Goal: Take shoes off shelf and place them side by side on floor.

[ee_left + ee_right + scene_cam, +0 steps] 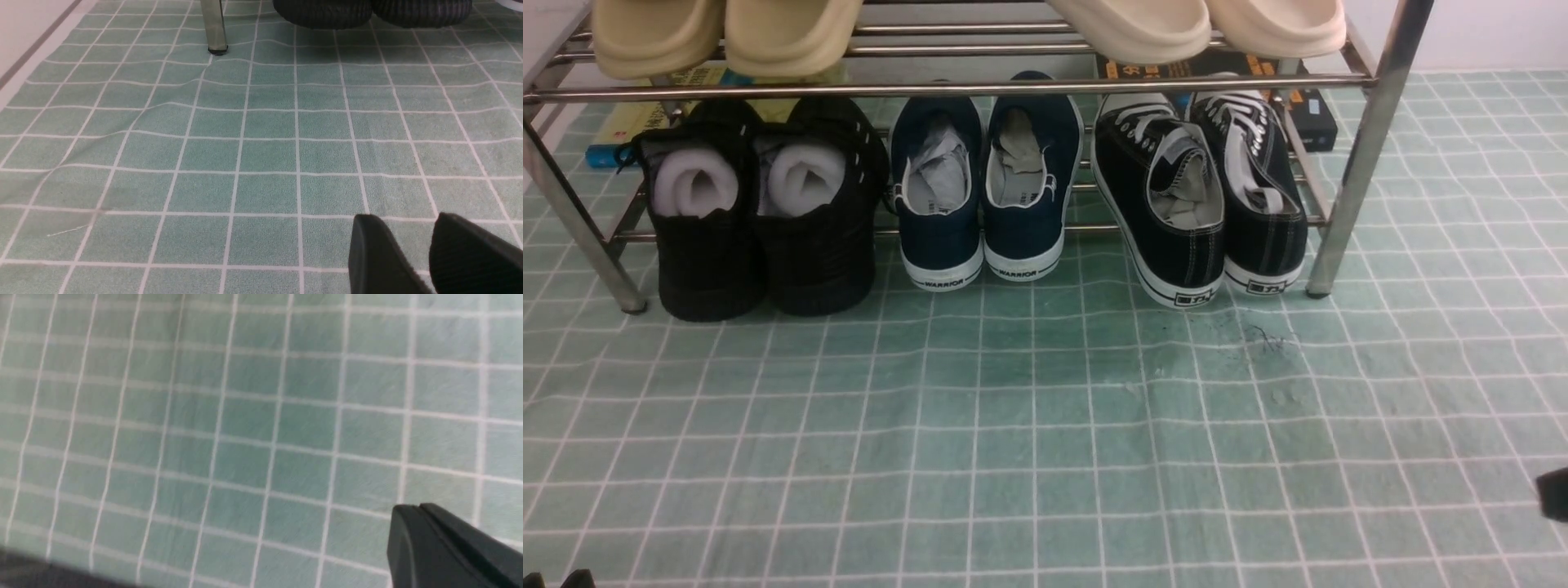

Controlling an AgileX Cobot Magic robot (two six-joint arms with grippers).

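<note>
Front view: the sneakers [1201, 196] sit at the right end of the lower tier of the shelf [947, 88], heels toward me, just beside the navy pair [984, 188]. The floor [1045, 425] in front is the drop zone. Left wrist view: left gripper [406, 228] jaws apart, nothing in them, low over the floor, all-black pair [327, 12] ahead. Right wrist view: blurred; right gripper [420, 510] jaws pressed together, empty. I'd say this is the reach step, nothing picked yet. Next: open right, go in under the top rail, pinch a heel collar.
</note>
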